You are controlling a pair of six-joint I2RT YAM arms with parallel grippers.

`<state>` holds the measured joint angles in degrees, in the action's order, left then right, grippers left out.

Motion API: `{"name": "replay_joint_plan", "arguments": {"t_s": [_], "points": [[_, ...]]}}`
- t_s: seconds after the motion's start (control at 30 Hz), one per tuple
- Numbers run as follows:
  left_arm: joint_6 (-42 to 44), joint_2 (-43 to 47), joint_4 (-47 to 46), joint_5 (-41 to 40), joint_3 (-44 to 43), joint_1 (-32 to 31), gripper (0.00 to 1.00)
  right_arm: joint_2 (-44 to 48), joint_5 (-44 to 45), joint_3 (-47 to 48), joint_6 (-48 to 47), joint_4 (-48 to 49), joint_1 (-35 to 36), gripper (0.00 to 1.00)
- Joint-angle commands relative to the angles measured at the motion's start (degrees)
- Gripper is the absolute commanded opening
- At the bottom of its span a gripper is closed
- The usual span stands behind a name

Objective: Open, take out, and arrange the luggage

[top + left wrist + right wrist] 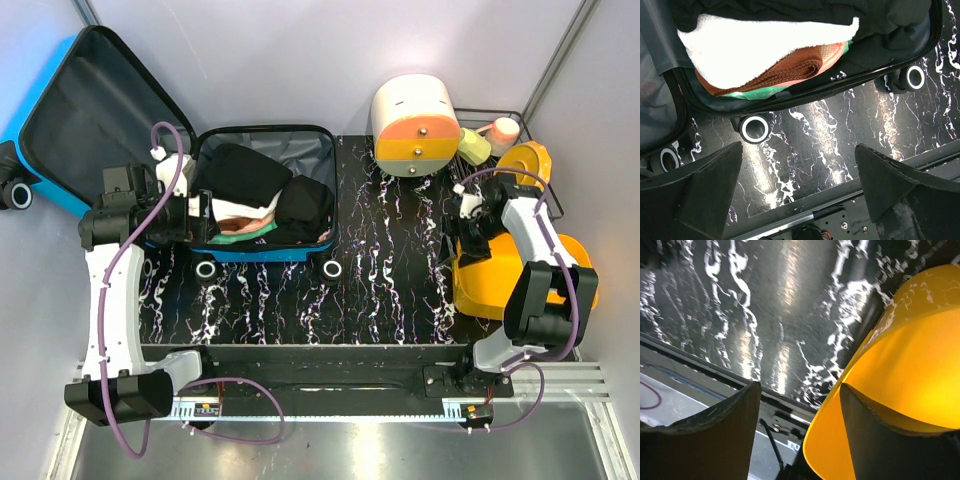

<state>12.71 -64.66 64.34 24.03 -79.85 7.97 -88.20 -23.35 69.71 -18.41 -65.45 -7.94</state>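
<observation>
1. Luggage at far left of table, lying open: base flat, wheels toward near edge, lid leaning back past far-left corner, grey lining facing up.
2. Packed with soft goods: black clothes on top, white towel over brown towel, green and pink layers underneath.
3. Left hand: released, jaws spread wide, poised just near of base's near wall, holding nothing.
4. Right hand: well apart at right, jaws astride rim of yellow basin; cannot tell whether pinching it or merely around it.
5. Handling, as judged:
   - Shell stiff, smooth, probably slippery, bulky for one hand and apt to roll on wheels. Better taken at rim or black trim than on curved face.
   - Contents light, limp, not fragile. Pinch top fold of white towel near its middle and lift straight up, expecting sag and some drag on layers below.
6. Writing: none legible; no brand or label made out on shell, lining or cloth.
</observation>
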Motion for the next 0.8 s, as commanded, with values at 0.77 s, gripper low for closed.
{"name": "replay_joint_plan", "arguments": {"t_s": [0.77], "points": [[-2.34,-0.11,-4.57,-0.48,-4.87,-0.41,0.99,1.72,-14.00,-6.18,22.29,25.12,41.51,0.40]]}}
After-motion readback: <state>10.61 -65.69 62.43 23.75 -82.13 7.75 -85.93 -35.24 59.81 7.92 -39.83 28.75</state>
